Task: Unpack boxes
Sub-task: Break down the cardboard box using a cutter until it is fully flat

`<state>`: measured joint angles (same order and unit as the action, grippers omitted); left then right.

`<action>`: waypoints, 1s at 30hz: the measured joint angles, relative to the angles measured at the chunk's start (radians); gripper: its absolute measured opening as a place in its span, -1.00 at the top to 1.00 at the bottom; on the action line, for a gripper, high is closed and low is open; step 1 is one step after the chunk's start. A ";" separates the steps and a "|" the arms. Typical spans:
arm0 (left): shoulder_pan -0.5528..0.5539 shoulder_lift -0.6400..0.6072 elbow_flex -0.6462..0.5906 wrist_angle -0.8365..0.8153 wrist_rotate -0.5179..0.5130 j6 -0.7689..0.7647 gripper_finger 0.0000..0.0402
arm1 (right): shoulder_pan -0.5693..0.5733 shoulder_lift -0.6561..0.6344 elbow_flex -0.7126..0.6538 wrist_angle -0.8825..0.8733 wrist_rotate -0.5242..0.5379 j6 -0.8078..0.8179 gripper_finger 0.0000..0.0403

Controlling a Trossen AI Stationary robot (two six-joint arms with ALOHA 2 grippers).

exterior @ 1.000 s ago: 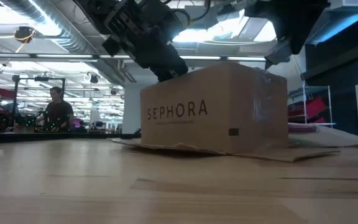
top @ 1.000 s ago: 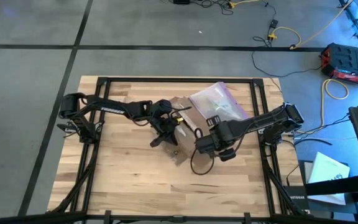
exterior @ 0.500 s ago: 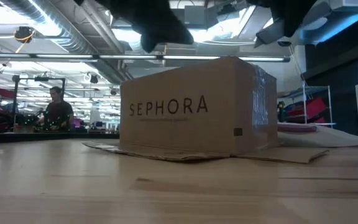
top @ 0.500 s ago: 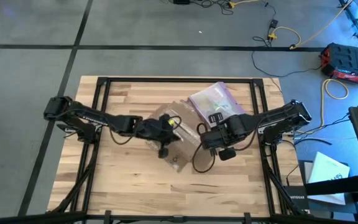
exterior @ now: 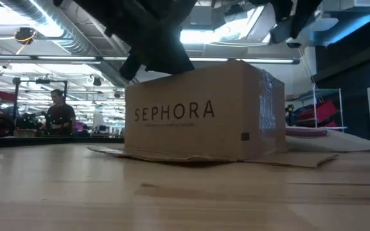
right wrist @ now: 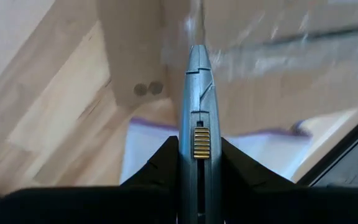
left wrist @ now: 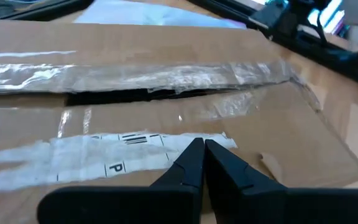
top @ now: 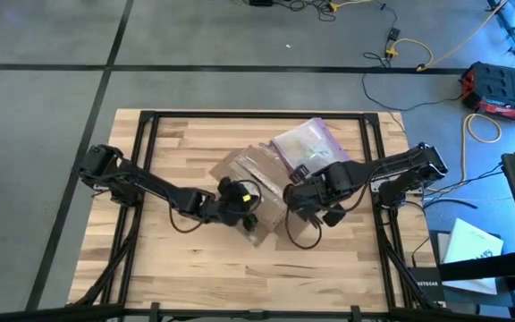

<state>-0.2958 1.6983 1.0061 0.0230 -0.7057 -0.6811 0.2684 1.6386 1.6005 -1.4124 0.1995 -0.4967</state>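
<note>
The left end effector (left wrist: pixel 197 163) was seen clenched and empty, poised over the taped top of the box (top: pixel 256 183), which sat near the middle of the table (top: pixel 186 259). A dark slit was already opened along the clear tape seam (left wrist: pixel 123 94), parting the flaps for most of their visible length, yet nothing was taken out. The right end effector (right wrist: pixel 196 163) was clamped on a grey cutter (right wrist: pixel 196 93), pointed at the box's far edge beside the plastic bag (top: pixel 309 143).

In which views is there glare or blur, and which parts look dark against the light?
Left wrist view: the clear tape on the box glares white. Right wrist view: the box behind is blurred, while the grey knife tool is sharp. Low view: the arms are dark silhouettes against bright ceiling lights.
</note>
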 joint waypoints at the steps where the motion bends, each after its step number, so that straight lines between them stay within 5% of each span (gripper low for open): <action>1: -0.003 0.008 0.001 0.003 -0.015 -0.017 1.00 | -0.001 0.000 0.000 0.019 0.002 -0.012 0.73; 10: -0.030 0.015 0.002 -0.005 -0.020 -0.002 1.00 | -0.004 0.023 -0.065 0.041 0.147 -0.066 0.73; 16: -0.032 0.016 0.002 -0.007 -0.015 0.002 1.00 | -0.007 0.021 -0.145 0.079 0.155 -0.056 0.73; 30: -0.033 0.017 0.000 -0.010 -0.007 0.035 1.00 | -0.006 -0.030 -0.087 0.047 0.075 0.014 0.73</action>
<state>-0.3286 1.7149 1.0061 0.0132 -0.7132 -0.6461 0.2619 1.6087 1.5131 -1.3654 0.2741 -0.4830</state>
